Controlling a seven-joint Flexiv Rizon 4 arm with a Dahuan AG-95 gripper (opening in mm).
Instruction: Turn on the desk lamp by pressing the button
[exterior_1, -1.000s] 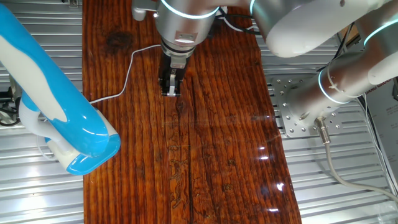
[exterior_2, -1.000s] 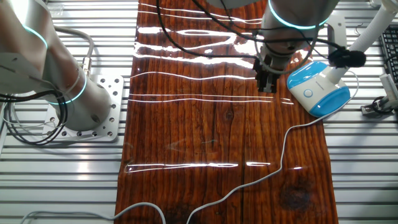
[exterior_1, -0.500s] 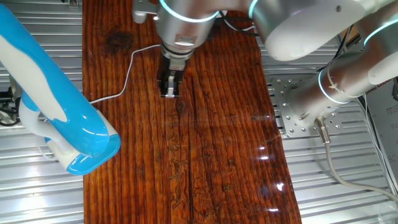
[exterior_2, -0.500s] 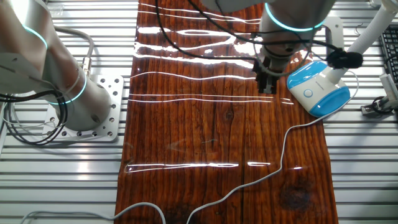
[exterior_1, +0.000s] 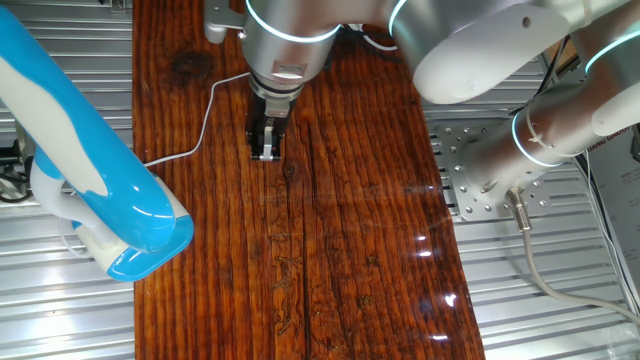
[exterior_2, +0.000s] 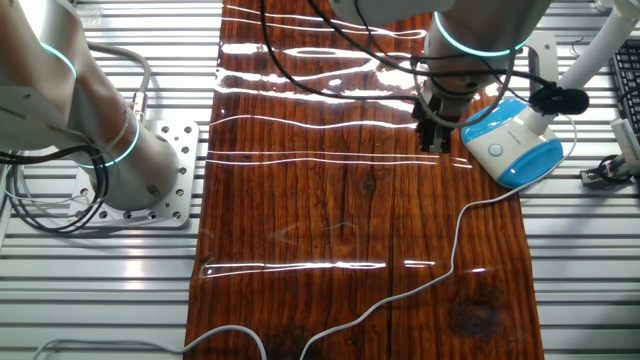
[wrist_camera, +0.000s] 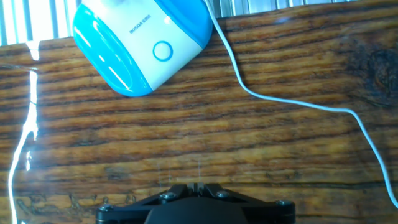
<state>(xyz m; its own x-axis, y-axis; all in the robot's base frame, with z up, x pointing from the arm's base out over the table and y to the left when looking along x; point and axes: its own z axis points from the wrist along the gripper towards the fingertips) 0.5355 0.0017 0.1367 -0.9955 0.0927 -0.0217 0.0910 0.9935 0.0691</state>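
Observation:
The desk lamp (exterior_1: 90, 160) has a long sky-blue and white body that leans over the table's left edge. Its rounded white and blue base (exterior_2: 512, 147) stands at the table's right edge in the other fixed view. The base also shows in the hand view (wrist_camera: 143, 43), with a round ringed button (wrist_camera: 162, 50) on its white top. A thin white cord (wrist_camera: 292, 99) runs from it across the wood. My gripper (exterior_1: 263, 148) hangs over the wooden table, apart from the base (exterior_2: 432, 140). Its fingertips (wrist_camera: 196, 186) touch each other, shut and empty.
My silver robot arm (exterior_2: 90, 130) with cyan rings stands on a metal plate beside the table. The dark wooden tabletop (exterior_1: 340, 250) lies on ribbed metal. The cord (exterior_2: 440, 270) snakes across the near part of the wood.
My gripper has shifted a little sideways over the table, toward the lamp's base. The lamp and cord have not moved.

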